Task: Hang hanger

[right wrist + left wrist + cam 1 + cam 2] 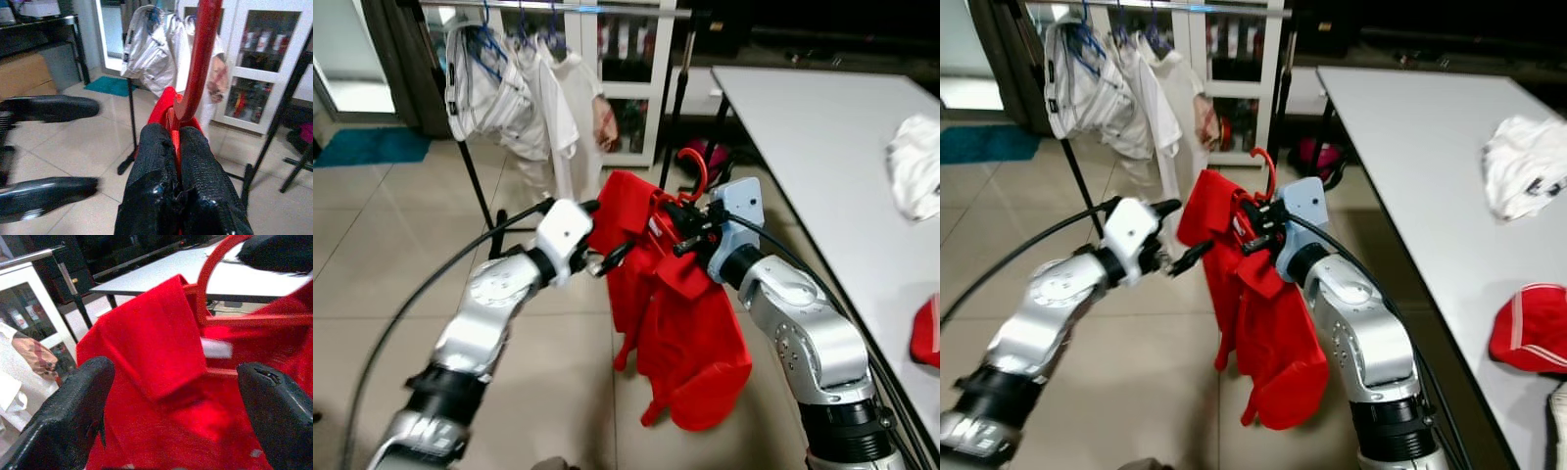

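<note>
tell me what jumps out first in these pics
A red garment on a red hanger hangs mid-scene over the tiled floor, the right gripper shut on the hanger. The left gripper is open beside the garment. Behind stands a rack of white clothes.

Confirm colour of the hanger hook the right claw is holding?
Red. The curved plastic hanger hook shows best in the right wrist view, pinched by the right claw.

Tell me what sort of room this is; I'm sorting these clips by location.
Probably a laundry or utility area of a home: a clothes rail hung with white shirts, a tiled floor, and a long white table holding garments. The right gripper holds a red hanger bearing a red garment.
</note>
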Robot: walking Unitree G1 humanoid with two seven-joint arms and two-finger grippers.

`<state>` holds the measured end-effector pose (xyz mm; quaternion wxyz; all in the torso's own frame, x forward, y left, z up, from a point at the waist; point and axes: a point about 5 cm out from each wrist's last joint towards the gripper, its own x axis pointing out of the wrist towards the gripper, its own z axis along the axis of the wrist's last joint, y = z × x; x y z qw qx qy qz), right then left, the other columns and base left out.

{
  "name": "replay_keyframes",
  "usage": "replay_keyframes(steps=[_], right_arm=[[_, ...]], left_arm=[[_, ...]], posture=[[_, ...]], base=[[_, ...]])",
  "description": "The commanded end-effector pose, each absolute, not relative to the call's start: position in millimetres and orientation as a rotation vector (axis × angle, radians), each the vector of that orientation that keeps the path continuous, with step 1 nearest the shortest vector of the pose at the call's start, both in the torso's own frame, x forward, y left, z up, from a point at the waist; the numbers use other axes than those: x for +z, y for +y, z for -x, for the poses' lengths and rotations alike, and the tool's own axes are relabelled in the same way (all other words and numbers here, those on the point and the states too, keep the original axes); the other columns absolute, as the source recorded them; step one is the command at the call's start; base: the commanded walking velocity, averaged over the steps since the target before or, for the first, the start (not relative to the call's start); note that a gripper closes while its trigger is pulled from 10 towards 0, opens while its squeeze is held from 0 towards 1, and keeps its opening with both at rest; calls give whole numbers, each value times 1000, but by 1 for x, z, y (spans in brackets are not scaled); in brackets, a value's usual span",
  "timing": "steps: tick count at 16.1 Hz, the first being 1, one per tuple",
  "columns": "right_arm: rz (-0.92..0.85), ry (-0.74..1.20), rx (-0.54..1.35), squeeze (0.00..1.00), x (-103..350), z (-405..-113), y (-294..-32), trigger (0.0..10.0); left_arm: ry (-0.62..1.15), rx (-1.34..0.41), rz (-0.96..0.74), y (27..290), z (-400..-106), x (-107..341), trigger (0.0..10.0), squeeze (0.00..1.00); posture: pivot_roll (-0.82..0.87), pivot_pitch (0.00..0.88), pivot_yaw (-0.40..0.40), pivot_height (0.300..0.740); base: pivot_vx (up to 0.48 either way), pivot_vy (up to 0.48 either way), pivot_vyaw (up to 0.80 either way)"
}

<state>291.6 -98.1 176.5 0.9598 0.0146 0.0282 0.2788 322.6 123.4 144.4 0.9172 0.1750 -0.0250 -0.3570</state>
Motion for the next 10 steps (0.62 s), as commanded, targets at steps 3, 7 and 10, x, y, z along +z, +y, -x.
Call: replay_keyframes(steps=[3, 7, 10], right_arm=[[-77, -31, 633, 0, 196, -284, -92, 0], [-82, -55, 685, 0, 200, -277, -87, 0], [-85, -55, 688, 0, 201, -275, -88, 0]], left_arm=[[-86, -676, -425, 117, -336, 143, 1725, 0], [-121, -696, -383, 105, -342, 140, 0, 0], [-156, -696, -378, 102, -345, 141, 0, 0]], posture=[[-62, 0, -20, 740], [-72, 0, -18, 740], [-82, 0, -4, 740]], base=[[0, 0, 0], [0, 0, 0], [0, 0, 0]])
